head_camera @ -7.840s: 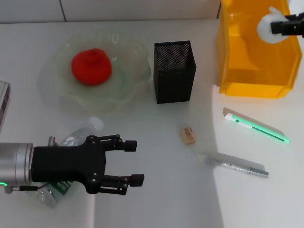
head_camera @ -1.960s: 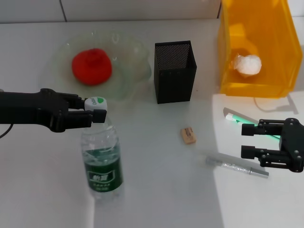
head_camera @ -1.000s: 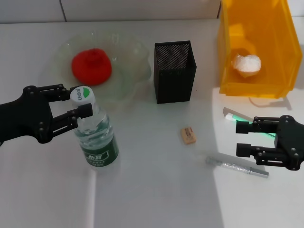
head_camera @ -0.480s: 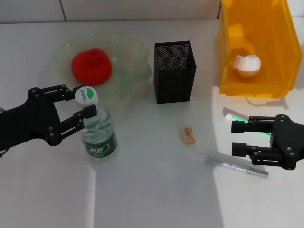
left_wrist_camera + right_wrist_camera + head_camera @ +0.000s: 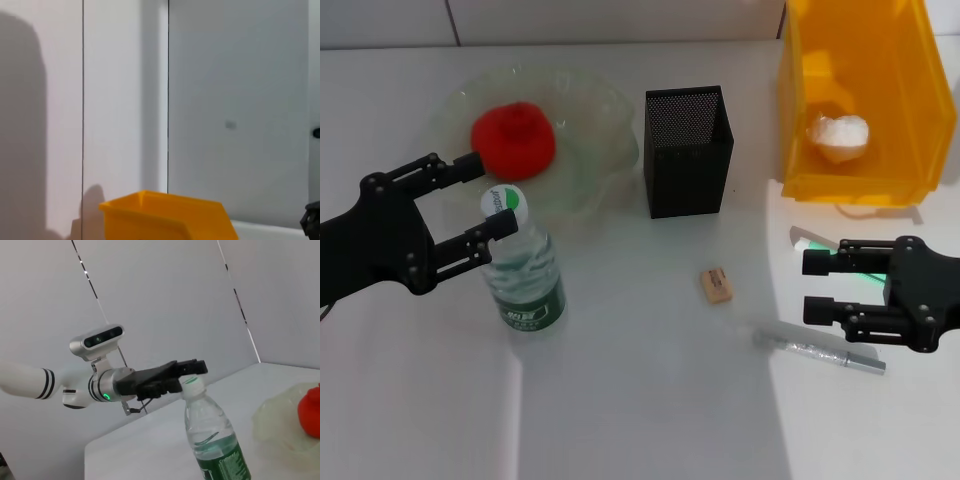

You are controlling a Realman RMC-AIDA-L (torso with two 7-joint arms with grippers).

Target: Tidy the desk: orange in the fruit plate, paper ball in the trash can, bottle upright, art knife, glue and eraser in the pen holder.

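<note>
The bottle [image 5: 525,285] stands upright on the table, white cap [image 5: 502,200] up. My left gripper [image 5: 490,194] is open, its fingers spread on either side of the cap. The orange [image 5: 513,140] lies in the fruit plate [image 5: 595,165]. The paper ball [image 5: 838,135] lies in the trash can [image 5: 840,185]. My right gripper [image 5: 808,285] is open and hovers over the green-and-white art knife [image 5: 804,241], which it mostly hides. The silver glue stick [image 5: 817,352] lies just in front of it. The eraser [image 5: 717,284] lies in front of the pen holder [image 5: 688,150].
The right wrist view shows the bottle [image 5: 215,450], the left gripper [image 5: 190,371] at its cap, and the fruit plate [image 5: 280,425]. The left wrist view shows the trash can [image 5: 170,217] against a white wall.
My left gripper set the bottle upright and has now opened its fingers off the cap; the bottle stands on its own. My right gripper has moved back from the trash can to over the art knife.
</note>
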